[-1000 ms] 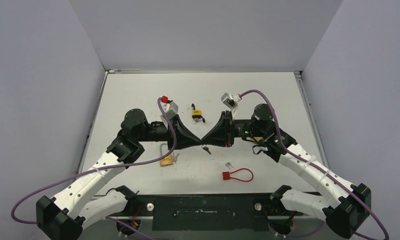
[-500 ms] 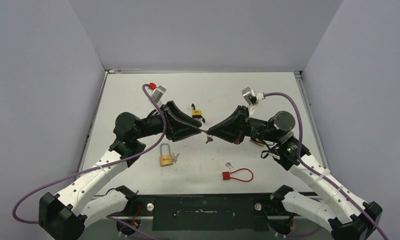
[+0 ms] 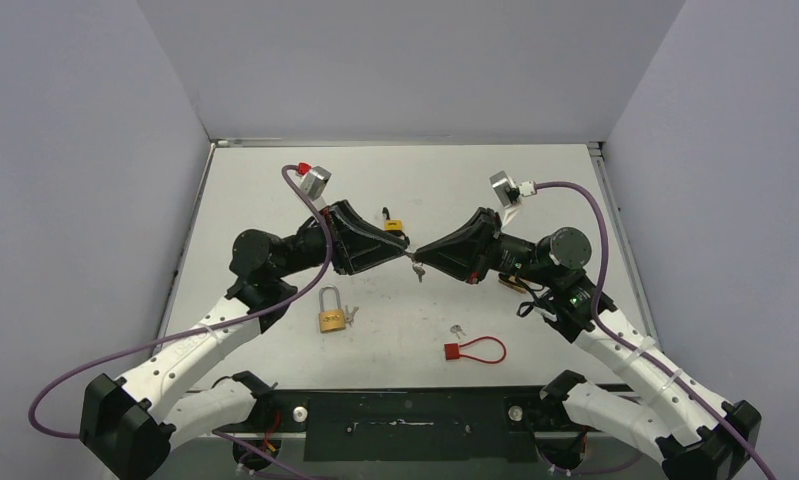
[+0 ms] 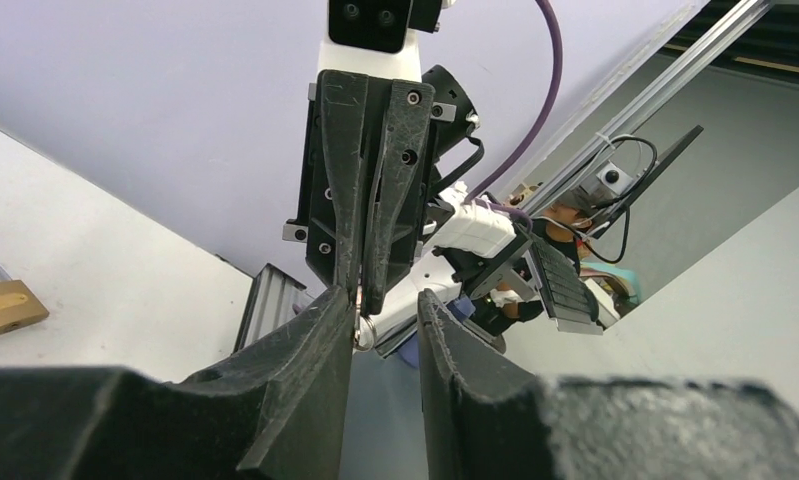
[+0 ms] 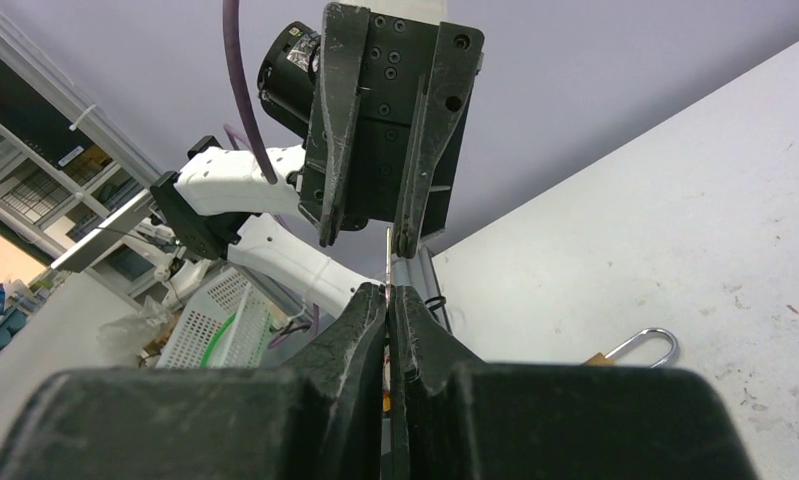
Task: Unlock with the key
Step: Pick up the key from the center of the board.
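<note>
My right gripper (image 3: 420,259) (image 5: 388,291) is shut on a small metal key (image 5: 388,255), held in the air over the middle of the table. The key's ring (image 4: 364,332) hangs below the tips (image 3: 416,270). My left gripper (image 3: 406,251) (image 4: 385,296) faces it tip to tip, jaws open. The key ring lies beside its left finger and nothing is clamped between the jaws. In the right wrist view the key blade stands close to one finger (image 5: 413,215) of the left gripper. A brass padlock (image 3: 329,318) (image 4: 5,308) with a steel shackle (image 5: 647,345) lies flat on the table below the left arm.
Small keys (image 3: 350,315) lie beside the brass padlock. A yellow-and-black padlock (image 3: 394,228) sits behind the grippers. A red cable lock (image 3: 475,350) and a loose key (image 3: 458,330) lie near the front edge. Grey walls enclose the white table (image 3: 275,190).
Both grippers have risen and moved toward the back, still tip to tip. The left gripper, shut a second ago, has opened. The brass padlock is now uncovered.
</note>
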`<state>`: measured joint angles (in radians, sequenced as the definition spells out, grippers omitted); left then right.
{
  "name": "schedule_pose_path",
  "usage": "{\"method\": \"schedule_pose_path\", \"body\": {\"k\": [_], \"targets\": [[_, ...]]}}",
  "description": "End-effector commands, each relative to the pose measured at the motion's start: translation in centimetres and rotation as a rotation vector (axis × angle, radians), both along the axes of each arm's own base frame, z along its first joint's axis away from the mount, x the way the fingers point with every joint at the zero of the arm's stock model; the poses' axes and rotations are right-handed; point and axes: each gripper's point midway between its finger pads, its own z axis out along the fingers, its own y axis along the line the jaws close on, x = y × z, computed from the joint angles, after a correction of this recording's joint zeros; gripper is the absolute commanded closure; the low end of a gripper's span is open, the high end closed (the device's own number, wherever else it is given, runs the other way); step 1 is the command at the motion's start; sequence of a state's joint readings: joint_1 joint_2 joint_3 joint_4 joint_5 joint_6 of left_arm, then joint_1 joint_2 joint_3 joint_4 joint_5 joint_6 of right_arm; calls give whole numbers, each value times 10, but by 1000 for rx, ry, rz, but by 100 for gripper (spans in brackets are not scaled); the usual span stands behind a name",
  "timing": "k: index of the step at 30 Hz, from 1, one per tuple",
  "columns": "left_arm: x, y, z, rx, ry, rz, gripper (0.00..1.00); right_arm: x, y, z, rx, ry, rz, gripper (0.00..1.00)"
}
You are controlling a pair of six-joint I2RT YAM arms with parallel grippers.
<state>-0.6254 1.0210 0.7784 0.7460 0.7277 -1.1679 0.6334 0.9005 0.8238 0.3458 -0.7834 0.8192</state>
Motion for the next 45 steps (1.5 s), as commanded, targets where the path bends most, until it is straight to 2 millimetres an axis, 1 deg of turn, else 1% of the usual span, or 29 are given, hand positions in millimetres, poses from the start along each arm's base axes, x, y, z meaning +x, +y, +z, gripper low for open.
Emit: {"method": "schedule_pose_path", "body": {"k": [1,4,5,8,9,11,13,14,15,16,17,19,21,24,25,26,29,30,32,33,35,38,40,41,42,43,45], "targets": [[-2,-1,10,-40,-30,3,74,5,-2,17,66,-39,-24,100],[0,-3,7,-34,-24,11,75,5,-2,18,74,-34,-23,100],[0,-4,8,-37,-26,9,77,5,-1,17,74,-30,-23,100],[-2,-5,11,-42,-41,8,96,6,-1,14,69,-20,-23,100],[-1,-5,11,-44,-44,12,100,7,-1,14,69,-18,-24,100],[-1,-4,13,-46,-53,17,100,7,-1,13,64,-11,-27,99],[-3,-3,15,-48,-71,20,100,8,0,13,64,-9,-25,91],[-3,-3,15,-46,-79,20,100,7,0,13,65,-8,-22,84],[-5,-3,16,-43,-91,19,100,6,-1,14,68,-11,-22,74],[-5,-3,16,-37,-103,19,100,6,-1,14,68,-11,-22,68],[-6,-3,17,-30,-116,19,100,6,-1,14,67,-13,-20,65],[-7,-3,15,-13,-135,24,100,5,-1,15,68,-19,-15,65],[-8,-3,15,0,-156,23,100,3,0,14,66,-20,-7,68],[-9,-4,13,8,-171,17,100,1,0,13,61,-25,9,79],[-8,-4,13,10,-172,20,100,0,1,12,58,-27,16,81],[-8,-4,13,11,-172,21,100,-2,1,11,54,-29,25,80],[-8,-4,14,9,-178,26,100,-3,2,4,20,-31,41,70],[-7,-4,14,9,-178,25,100,-4,3,3,9,-34,45,68],[-7,-4,14,11,-183,25,100,-3,3,-2,-18,-28,44,68],[-8,-4,15,10,-188,26,100,-2,4,-4,-30,-28,47,70],[-8,-4,15,14,-193,27,100,-2,5,-10,-63,-25,58,76],[-10,-4,14,17,-203,22,100,-1,5,-12,-87,-28,54,87],[-11,-3,14,20,-212,18,100,-1,5,-11,-87,-29,51,90],[-11,-3,13,21,-214,16,100,-1,4,-11,-85,-30,48,89],[-11,-3,12,25,-218,15,100,0,4,-10,-83,-29,43,84],[-12,-3,12,28,-219,13,100,1,4,-9,-78,-28,38,74],[-13,-4,10,34,-227,10,100,1,3,-8,-66,-29,28,66]]}}
